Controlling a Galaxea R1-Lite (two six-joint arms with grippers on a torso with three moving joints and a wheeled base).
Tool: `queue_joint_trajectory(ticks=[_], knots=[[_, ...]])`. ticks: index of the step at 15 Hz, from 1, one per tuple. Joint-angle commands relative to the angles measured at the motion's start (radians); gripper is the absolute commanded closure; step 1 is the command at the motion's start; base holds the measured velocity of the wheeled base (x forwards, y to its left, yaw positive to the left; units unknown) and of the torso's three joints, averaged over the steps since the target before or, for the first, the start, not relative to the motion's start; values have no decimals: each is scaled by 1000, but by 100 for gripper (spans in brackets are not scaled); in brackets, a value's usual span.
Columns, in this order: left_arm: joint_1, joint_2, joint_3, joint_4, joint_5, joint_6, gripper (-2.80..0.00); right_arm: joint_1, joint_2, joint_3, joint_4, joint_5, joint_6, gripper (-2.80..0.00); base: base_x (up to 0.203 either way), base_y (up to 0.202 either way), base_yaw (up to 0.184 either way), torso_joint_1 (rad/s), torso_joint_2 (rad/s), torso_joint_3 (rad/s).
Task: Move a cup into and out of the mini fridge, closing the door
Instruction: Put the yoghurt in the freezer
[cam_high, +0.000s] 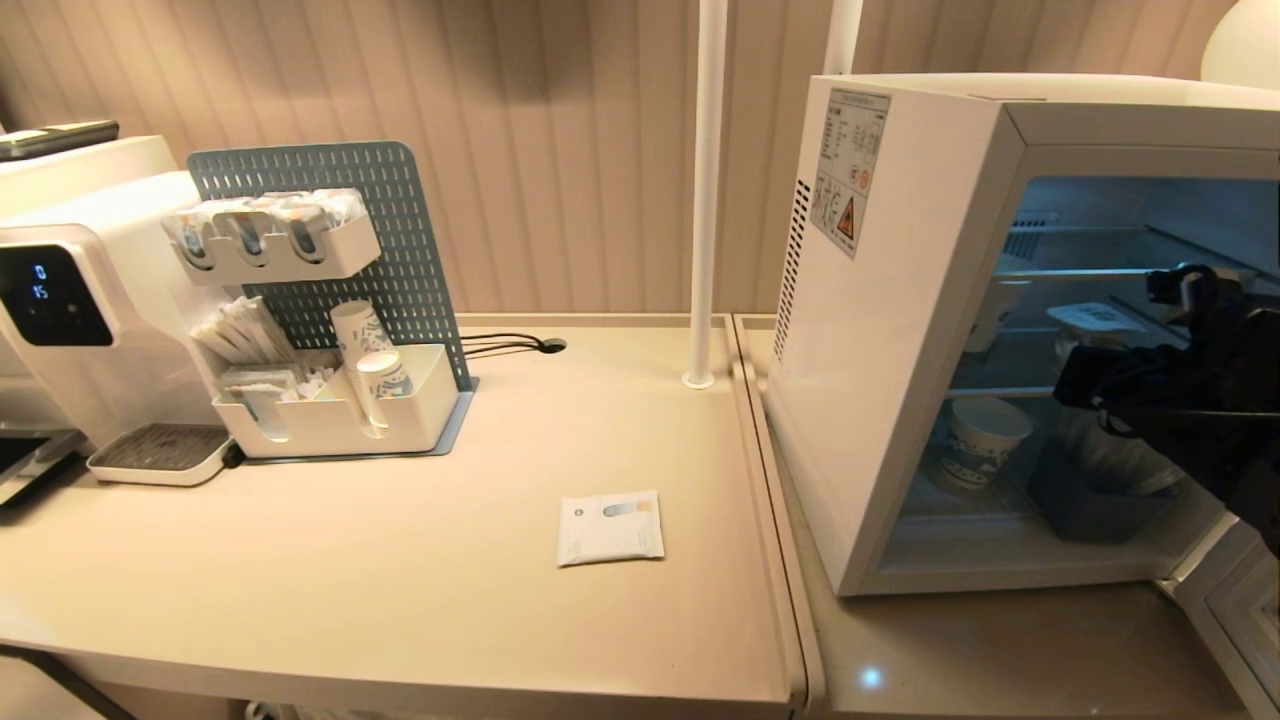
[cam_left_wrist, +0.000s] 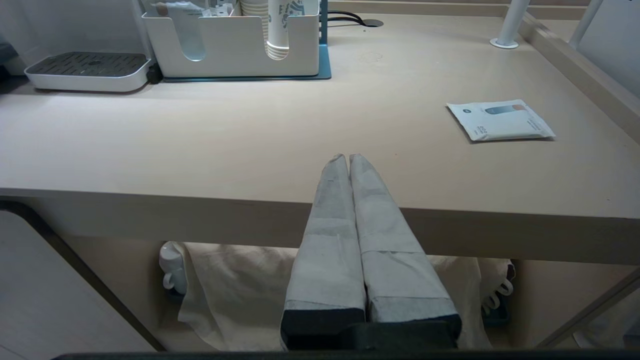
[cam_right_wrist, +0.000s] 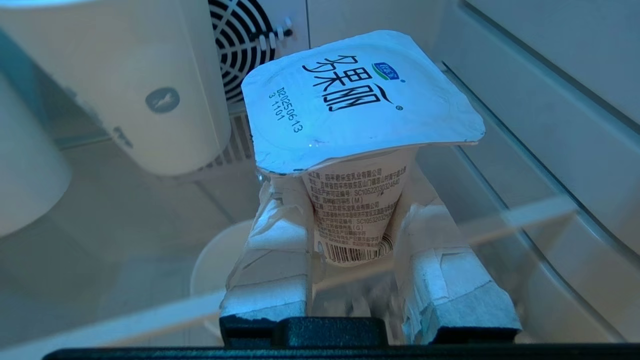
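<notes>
White mini fridge (cam_high: 900, 330) sits on the right counter in the head view, door (cam_high: 1235, 610) swung open, only its lower corner showing at the right edge. Right arm reaches into the fridge at middle-shelf height; right gripper (cam_high: 1100, 365) is dark and partly hidden there. A foil-lidded cup (cam_high: 1095, 318) sits just above the fingers. A paper cup (cam_high: 978, 440) stands on the lower level beside a dark blue bin (cam_high: 1090, 500). On the beige table (cam_high: 400, 580): flat white packet (cam_high: 610, 527), pegboard organiser (cam_high: 330, 300) with stacked cups, water dispenser (cam_high: 70, 300) far left.

Left wrist view: left gripper (cam_left_wrist: 348, 159) pinched together, holding nothing, parked above table height near the front table edge (cam_left_wrist: 150, 200). Packet (cam_left_wrist: 500, 120) lies well apart from it, organiser (cam_left_wrist: 235, 45) at the back.

Right wrist view: right gripper (cam_right_wrist: 357, 200) clamps the cup (cam_right_wrist: 357, 210) by its tapered body, a padded finger (cam_right_wrist: 275, 240) on each side, square foil lid (cam_right_wrist: 360, 95) above the fingers. Cup is inside the fridge, over a clear shelf (cam_right_wrist: 525, 217), fan grille (cam_right_wrist: 245, 40) behind it, a white container (cam_right_wrist: 125, 85) beside it.
</notes>
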Motion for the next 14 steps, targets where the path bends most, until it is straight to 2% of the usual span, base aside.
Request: queue_joint_trajectory(ticks=[1,8,9,10,14], knots=[[0,2,0,0,0,0,0,0,37,-14,0,-1,1,0,0,0,0,0,0,0],[0,2,0,0,0,1,0,-10,89,-46,0,-3,19,0,0,0,0,0,0,0],[0,2,2,0,0,1,0,-13,88,-48,0,-3,18,-191,0,0,0,0,0,0],[0,2,2,0,0,1,0,-17,83,-52,1,-1,21,-280,0,0,0,0,0,0],[0,2,2,0,0,1,0,-23,69,-45,0,7,22,-280,0,0,0,0,0,0]])
